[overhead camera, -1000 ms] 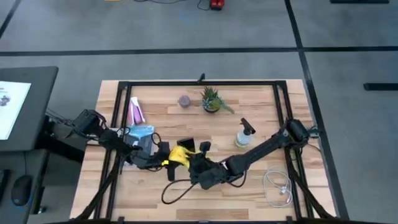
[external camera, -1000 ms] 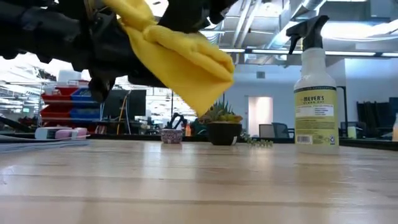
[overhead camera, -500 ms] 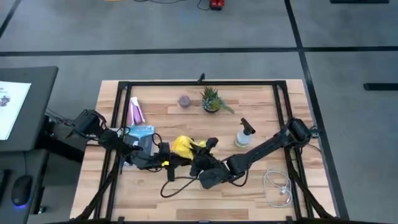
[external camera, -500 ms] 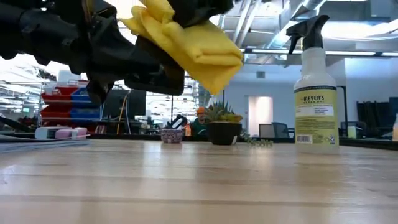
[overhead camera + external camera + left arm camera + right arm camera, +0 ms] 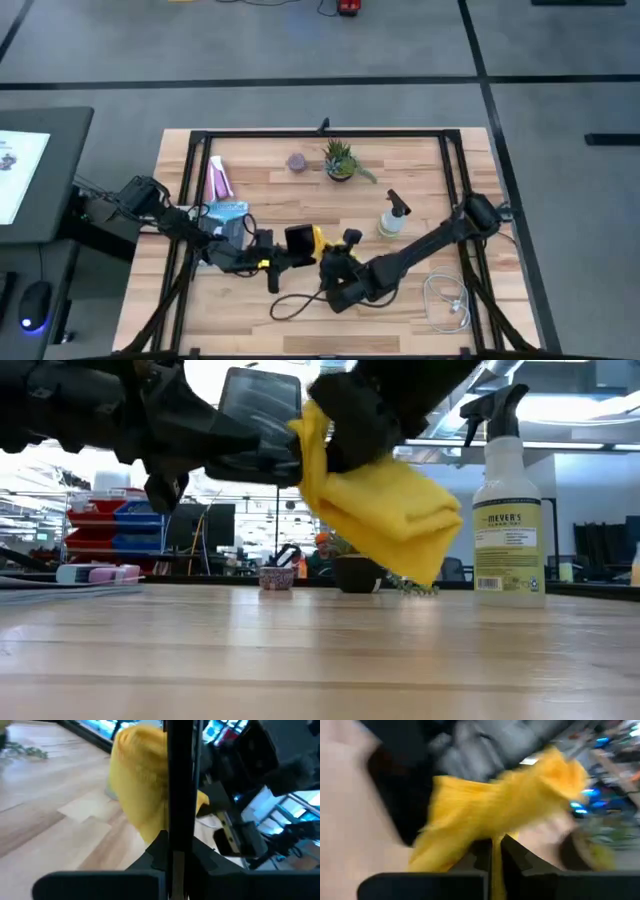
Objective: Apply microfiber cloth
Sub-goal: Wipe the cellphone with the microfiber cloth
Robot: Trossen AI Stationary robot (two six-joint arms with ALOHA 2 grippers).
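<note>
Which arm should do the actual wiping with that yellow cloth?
Probably the right: its gripper already pinches the microfiber cloth against the smartphone, which the left gripper holds up above the table.

Right gripper (image 5: 335, 262) presses microfiber cloth (image 5: 318, 238) against the left gripper's (image 5: 285, 258) smartphone (image 5: 300, 240)

Readable text: one label only.
Spray bottle (image 5: 508, 500) at 3 o'clock in the low view: label reads "MEYER'S"; the smaller print under it is too small to read. No other legible text.
</note>
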